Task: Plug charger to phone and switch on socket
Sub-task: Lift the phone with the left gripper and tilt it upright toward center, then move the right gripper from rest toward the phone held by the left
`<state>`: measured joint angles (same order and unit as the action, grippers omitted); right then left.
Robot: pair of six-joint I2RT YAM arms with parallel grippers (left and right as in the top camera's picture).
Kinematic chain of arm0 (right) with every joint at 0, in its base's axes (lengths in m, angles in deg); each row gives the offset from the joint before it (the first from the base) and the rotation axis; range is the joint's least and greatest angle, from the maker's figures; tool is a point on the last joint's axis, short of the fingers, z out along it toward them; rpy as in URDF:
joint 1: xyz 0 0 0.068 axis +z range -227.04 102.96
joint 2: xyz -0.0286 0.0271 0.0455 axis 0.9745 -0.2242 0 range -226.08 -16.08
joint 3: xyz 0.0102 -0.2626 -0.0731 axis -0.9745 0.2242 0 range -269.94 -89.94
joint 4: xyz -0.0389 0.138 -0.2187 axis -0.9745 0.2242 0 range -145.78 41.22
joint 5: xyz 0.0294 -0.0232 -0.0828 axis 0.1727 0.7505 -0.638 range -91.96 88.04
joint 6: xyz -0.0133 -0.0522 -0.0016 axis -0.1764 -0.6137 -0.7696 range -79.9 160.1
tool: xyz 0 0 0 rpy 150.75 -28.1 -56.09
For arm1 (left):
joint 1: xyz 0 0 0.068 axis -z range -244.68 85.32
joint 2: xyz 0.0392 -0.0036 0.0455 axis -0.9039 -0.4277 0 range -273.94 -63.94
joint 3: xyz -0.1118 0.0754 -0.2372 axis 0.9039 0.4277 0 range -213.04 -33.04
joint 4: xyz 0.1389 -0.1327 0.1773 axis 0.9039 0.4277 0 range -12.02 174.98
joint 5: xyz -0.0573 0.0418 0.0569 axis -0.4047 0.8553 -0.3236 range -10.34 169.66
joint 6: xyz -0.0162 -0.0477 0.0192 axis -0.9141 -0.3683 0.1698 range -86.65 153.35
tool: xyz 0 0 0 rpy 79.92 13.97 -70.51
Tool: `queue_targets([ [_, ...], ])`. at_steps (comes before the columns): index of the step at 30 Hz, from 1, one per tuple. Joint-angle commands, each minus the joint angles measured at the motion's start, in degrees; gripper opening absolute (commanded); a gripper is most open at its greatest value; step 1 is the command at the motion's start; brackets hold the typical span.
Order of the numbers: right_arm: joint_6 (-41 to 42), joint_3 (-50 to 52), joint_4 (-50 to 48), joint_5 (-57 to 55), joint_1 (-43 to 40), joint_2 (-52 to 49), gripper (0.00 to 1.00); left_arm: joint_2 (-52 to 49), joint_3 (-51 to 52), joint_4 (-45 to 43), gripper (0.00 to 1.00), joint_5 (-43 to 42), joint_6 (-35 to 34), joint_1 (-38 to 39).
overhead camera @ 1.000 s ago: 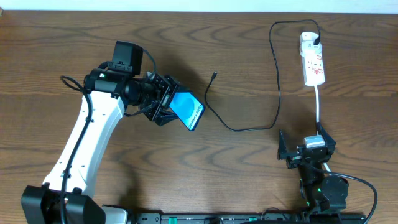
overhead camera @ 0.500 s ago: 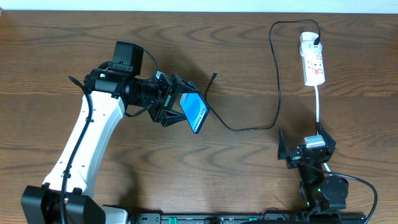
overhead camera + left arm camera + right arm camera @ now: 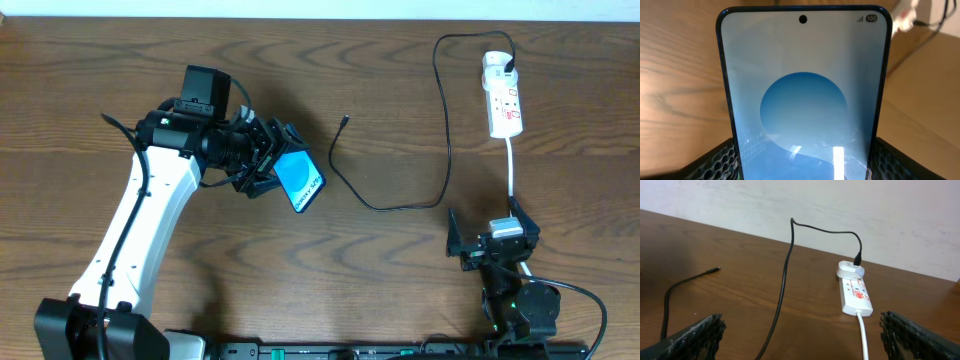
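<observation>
My left gripper [image 3: 272, 168] is shut on the phone [image 3: 299, 180], whose blue screen faces up and tilts toward the table's middle. The phone [image 3: 802, 100] fills the left wrist view, with a black finger [image 3: 715, 162] pressed against each long edge. The charger cable [image 3: 440, 120] loops across the table; its small plug tip [image 3: 344, 120] lies free to the upper right of the phone. Its black adapter [image 3: 510, 68] sits in the white socket [image 3: 503, 100] at the back right. My right gripper [image 3: 490, 238] stands open near the front edge, nothing between its fingers [image 3: 695, 335].
The socket's white cord [image 3: 512, 170] runs down toward my right arm. In the right wrist view the socket [image 3: 855, 292] and the charger cable [image 3: 782, 285] lie ahead on the brown wood, with a pale wall behind.
The left gripper has turned the phone back and drawn it slightly left; half a second ago the phone stood more on edge and further right. The right arm has not moved.
</observation>
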<state>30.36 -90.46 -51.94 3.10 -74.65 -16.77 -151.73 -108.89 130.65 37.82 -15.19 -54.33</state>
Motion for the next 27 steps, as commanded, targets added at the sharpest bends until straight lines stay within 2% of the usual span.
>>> queue_targets([
  [1, -0.6, 0.2, 0.2, -0.6, 0.4, 0.3, 0.99, 1.3, -0.2, -0.3, 0.47, 7.2, 1.9, 0.1],
  [8, 1.1, 0.2, -0.9, 12.7, 0.4, 0.3, 0.99, 1.3, -0.2, -1.3, 0.47, 16.6, 2.5, 0.1],
  [13, 11.0, 0.2, -1.3, 20.4, 0.4, 0.3, 0.99, 1.3, -0.2, -2.6, 0.47, 22.6, 3.0, 0.1],
  [18, 19.0, 0.2, -1.4, 21.1, 0.4, 0.3, 0.99, 1.3, -0.2, -3.3, 0.47, 26.4, 3.8, 0.1],
  [20, 23.8, 0.2, -1.8, 22.5, 0.4, 0.3, 0.99, 1.3, -0.2, -3.8, 0.47, 27.6, 3.9, 0.1],
  [23, 37.6, 0.2, -4.7, 24.9, 0.4, 0.3, 0.99, 1.3, -0.2, -5.3, 0.47, 28.2, 3.9, 0.1],
  [27, 55.0, 0.2, -15.2, 25.6, 0.4, 0.3, 0.99, 1.3, -0.2, -7.5, 0.47, 28.2, 3.9, 0.1],
])
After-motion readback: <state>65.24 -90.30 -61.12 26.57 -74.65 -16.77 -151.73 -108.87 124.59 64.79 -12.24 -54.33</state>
